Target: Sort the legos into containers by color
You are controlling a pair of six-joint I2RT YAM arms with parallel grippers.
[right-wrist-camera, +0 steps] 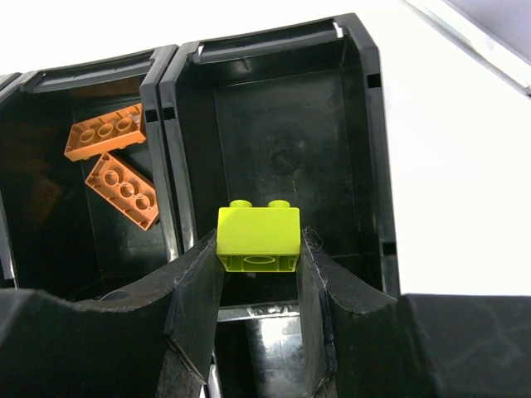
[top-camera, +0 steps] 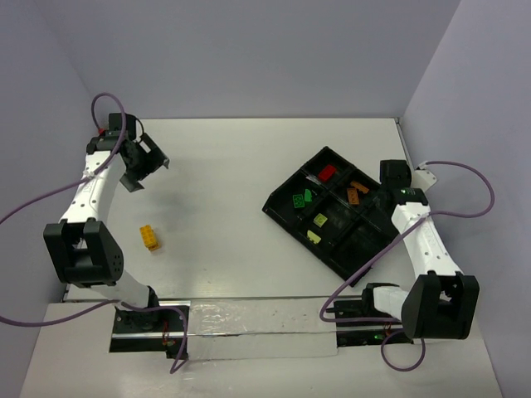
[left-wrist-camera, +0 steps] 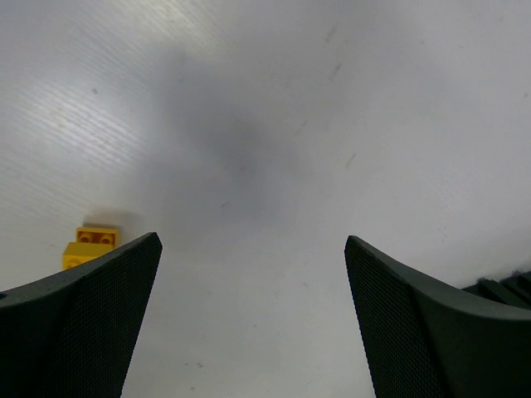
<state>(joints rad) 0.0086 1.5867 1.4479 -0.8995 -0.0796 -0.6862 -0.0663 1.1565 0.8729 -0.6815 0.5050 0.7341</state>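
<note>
My right gripper (right-wrist-camera: 259, 249) is shut on a pale yellow-green lego (right-wrist-camera: 258, 230), held studs away over an empty compartment (right-wrist-camera: 290, 157) of the black tray (right-wrist-camera: 170, 149). Two orange legos (right-wrist-camera: 116, 166) lie in the compartment to its left. From above, the tray (top-camera: 275, 206) holds a red lego (top-camera: 328, 172), orange legos (top-camera: 358, 191), green legos (top-camera: 300, 198) and pale yellow-green legos (top-camera: 317, 227), with the right gripper (top-camera: 388, 192) over its right side. A yellow lego (top-camera: 149, 238) (left-wrist-camera: 90, 246) stands on the table. My left gripper (top-camera: 137, 170) (left-wrist-camera: 251, 240) hangs open above bare table, beyond that lego.
Pale lavender walls close the table at the back and both sides. The tray lies turned at an angle near the right wall. A foil-covered strip (top-camera: 257, 319) runs between the arm bases along the near edge.
</note>
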